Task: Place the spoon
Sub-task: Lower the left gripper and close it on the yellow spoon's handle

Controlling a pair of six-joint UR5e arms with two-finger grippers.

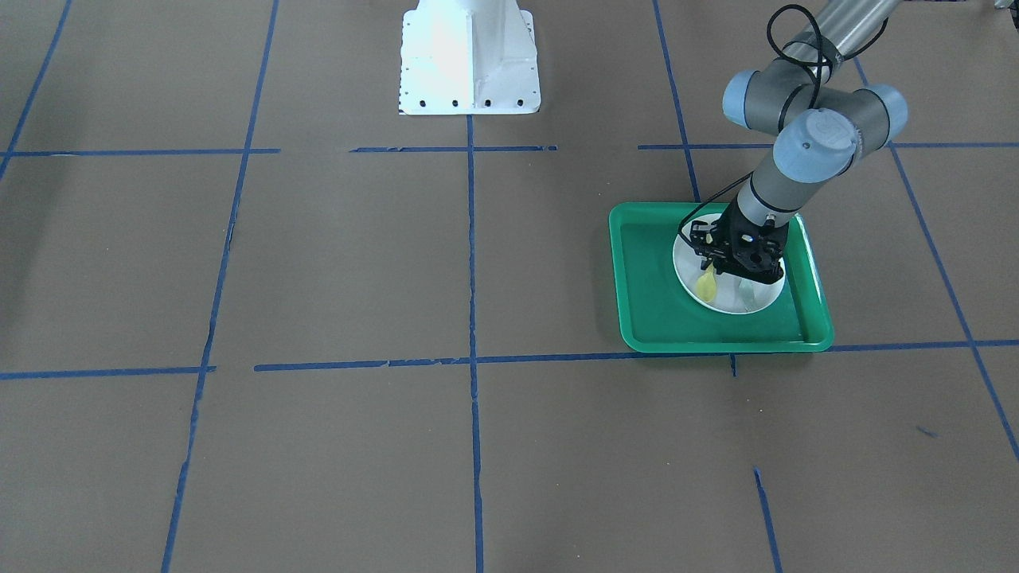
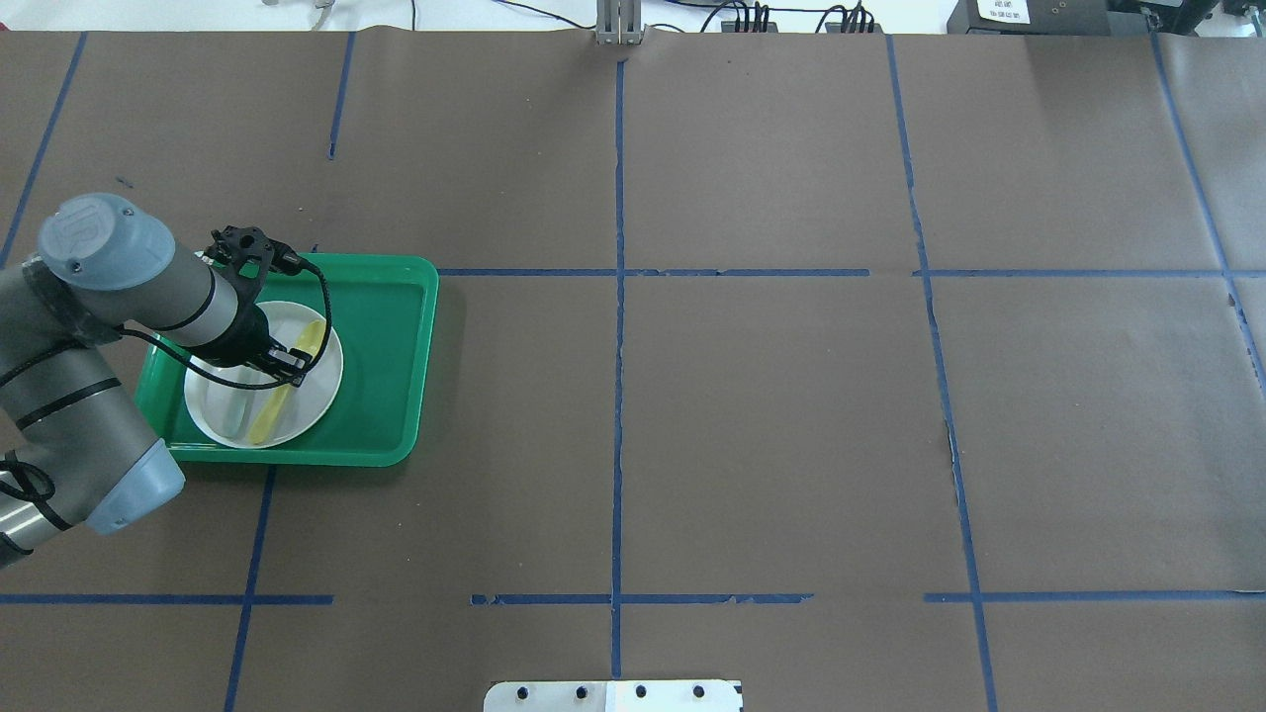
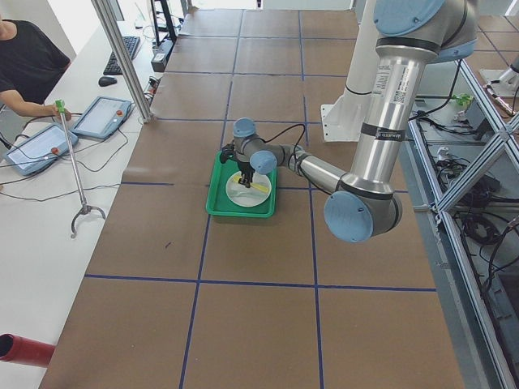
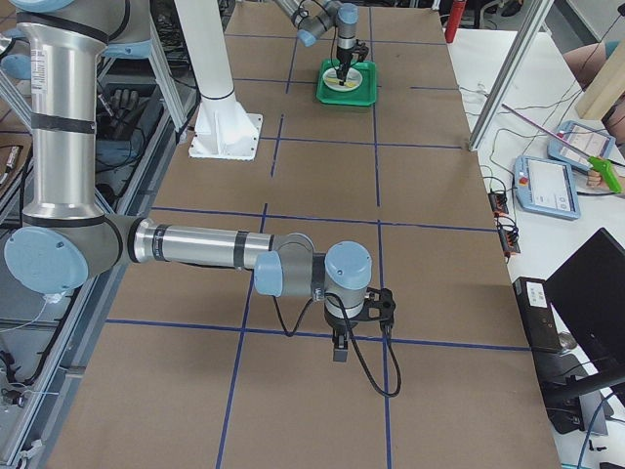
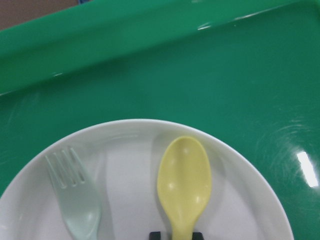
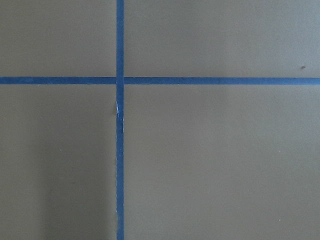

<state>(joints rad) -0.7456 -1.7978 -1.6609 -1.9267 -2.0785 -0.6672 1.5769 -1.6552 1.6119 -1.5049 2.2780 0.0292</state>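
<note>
The brown table [image 2: 752, 425] holds a green tray [image 2: 386, 396] on its left side. A white plate [image 2: 312, 396] sits in the tray. The left hand [image 2: 290, 364] is low over the plate, with a finger on each side of the spoon [image 5: 184, 182]. I cannot tell if it squeezes. The right hand [image 4: 339, 352] hangs over the table, well apart from the tray. I cannot tell if it is open or closed. The spoon lies on the plate, just right of the fork [image 5: 77, 205].
</note>
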